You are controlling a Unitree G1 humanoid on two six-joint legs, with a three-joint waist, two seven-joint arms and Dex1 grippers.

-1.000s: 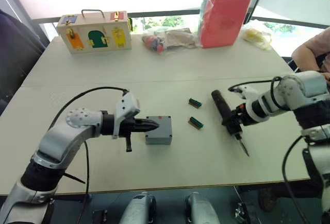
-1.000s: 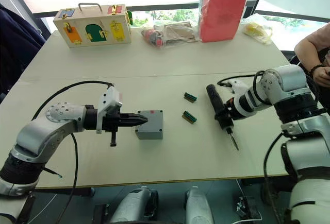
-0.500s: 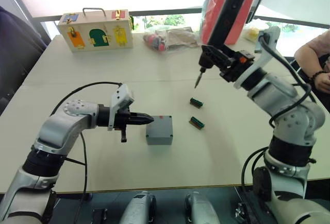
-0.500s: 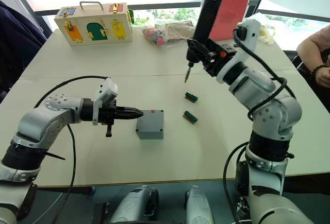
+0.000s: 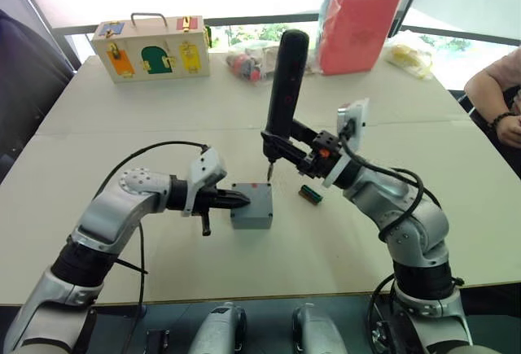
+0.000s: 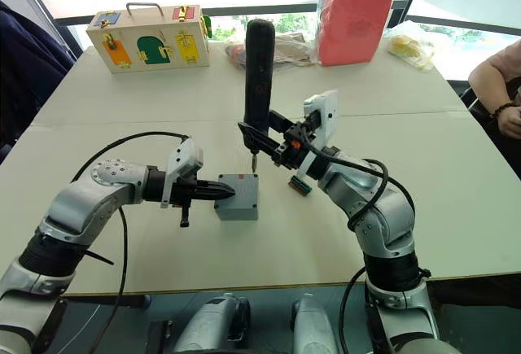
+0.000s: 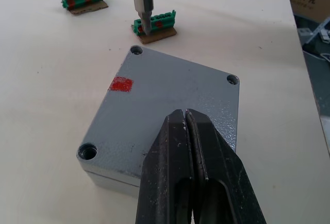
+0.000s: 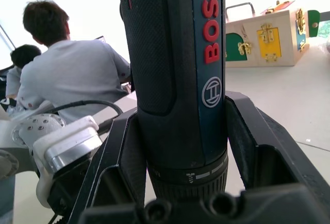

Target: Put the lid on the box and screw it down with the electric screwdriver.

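The grey box [image 5: 251, 218] stands mid-table with the lid [image 7: 170, 95] lying on top; a red mark [image 7: 121, 84] and corner screw holes show on it. My left gripper [image 7: 185, 126] is shut, its tips over the middle of the lid. My right gripper [image 5: 286, 144] is shut on the electric screwdriver [image 5: 285, 85], which it holds upright. The thin bit [image 7: 142, 7] points down just above and beyond the lid's far corner hole [image 7: 135, 50].
Two small green blocks [image 7: 82, 0] [image 7: 154, 23] lie to the right of the box. At the table's far edge are a wooden case with coloured doors [image 5: 151, 48], plastic packets [image 5: 260, 61] and a red bag [image 5: 356, 27]. A person's arm [image 5: 496, 85] is at the right edge.
My right arm lifted the screwdriver off the table, swung it upright, then brought it left and down over the box. My left gripper stayed shut at the box.
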